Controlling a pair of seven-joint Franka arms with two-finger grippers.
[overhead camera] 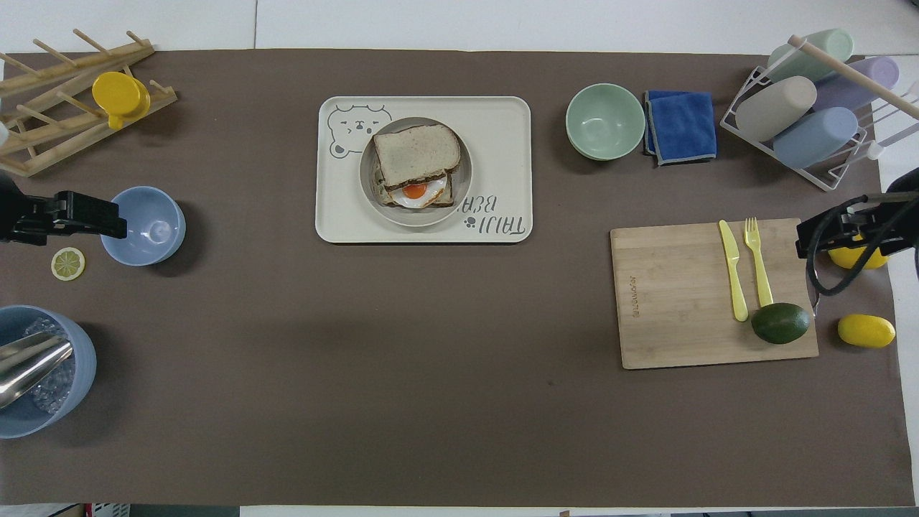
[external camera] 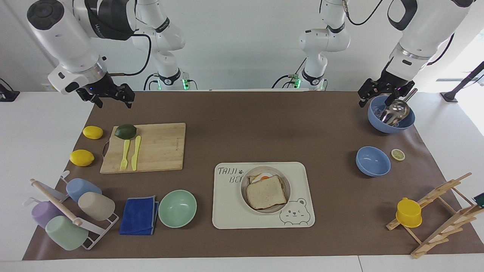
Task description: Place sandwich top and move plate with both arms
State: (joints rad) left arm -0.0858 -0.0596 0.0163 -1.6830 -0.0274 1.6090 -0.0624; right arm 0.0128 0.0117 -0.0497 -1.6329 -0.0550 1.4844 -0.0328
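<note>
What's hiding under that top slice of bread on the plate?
Under the sandwich top a fried egg on toast sticks out toward the robots, all on the plate. Whatever else lies beneath the bread is covered.

Robot lab, bare white walls, brown mat [external camera: 242, 113], staged kitchenware, cutting board [external camera: 151, 147]

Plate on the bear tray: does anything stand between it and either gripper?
Yes, on both sides. The plate sits on the tray with a small blue bowl toward the left gripper and the cutting board toward the right one. The left gripper is over the small blue bowl; the right gripper is over the mat's edge.
</note>
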